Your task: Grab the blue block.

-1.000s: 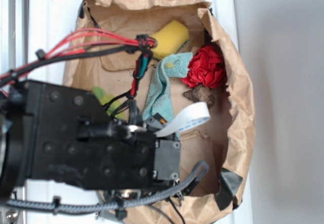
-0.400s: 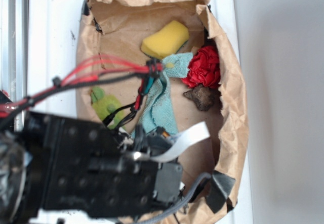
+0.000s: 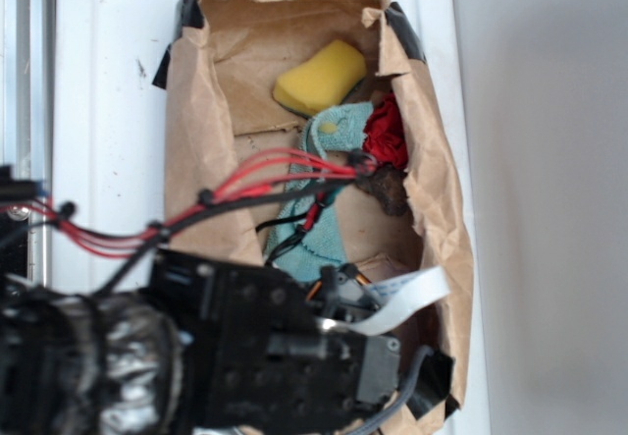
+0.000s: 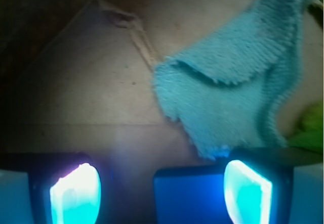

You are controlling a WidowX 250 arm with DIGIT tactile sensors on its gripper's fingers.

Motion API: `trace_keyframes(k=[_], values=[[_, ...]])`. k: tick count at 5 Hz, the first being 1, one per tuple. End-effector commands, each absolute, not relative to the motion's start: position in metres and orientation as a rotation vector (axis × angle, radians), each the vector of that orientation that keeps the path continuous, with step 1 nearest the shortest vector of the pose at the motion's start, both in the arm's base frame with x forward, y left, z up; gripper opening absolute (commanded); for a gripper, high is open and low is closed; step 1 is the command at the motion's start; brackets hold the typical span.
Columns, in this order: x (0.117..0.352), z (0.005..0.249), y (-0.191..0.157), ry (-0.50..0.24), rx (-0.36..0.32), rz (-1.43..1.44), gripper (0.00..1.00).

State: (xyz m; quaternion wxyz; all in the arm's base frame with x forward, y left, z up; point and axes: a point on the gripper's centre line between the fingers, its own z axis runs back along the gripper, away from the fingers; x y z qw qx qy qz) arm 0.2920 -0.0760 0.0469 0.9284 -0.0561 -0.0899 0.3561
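Note:
In the wrist view the blue block point(image 4: 190, 196) lies flat on the brown paper floor at the bottom edge, between my two glowing fingers. It sits against the right pad point(image 4: 248, 191), and a gap separates it from the left pad point(image 4: 76, 193). My gripper point(image 4: 162, 193) is open around it. The pale teal fuzzy cloth point(image 4: 233, 92) lies just beyond the block. In the exterior view the arm point(image 3: 245, 356) covers the lower part of the paper bag point(image 3: 196, 160), and both the block and the fingers are hidden under it.
Inside the bag are a yellow sponge point(image 3: 321, 77) at the far end, the teal cloth point(image 3: 319, 219), a red crumpled thing point(image 3: 385, 131) and a brown lump point(image 3: 388, 188) by the right wall. A green thing point(image 4: 309, 128) shows at the right edge of the wrist view. The bag walls stand close on both sides.
The arm has moved toward the near end of the bag and lower in the frame. The bag's left wall has folded inward and now hides the green toy.

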Motion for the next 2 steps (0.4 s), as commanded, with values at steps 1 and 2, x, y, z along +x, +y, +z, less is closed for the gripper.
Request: trace_keyframes(k=[1, 2], values=[[0.3199, 0.0477, -0.0667, -0.218, -0.106, 0.731, 1.00], [0.3187, 0.0507, -0.0654, -0.237, -0.081, 0.693, 1.00]])
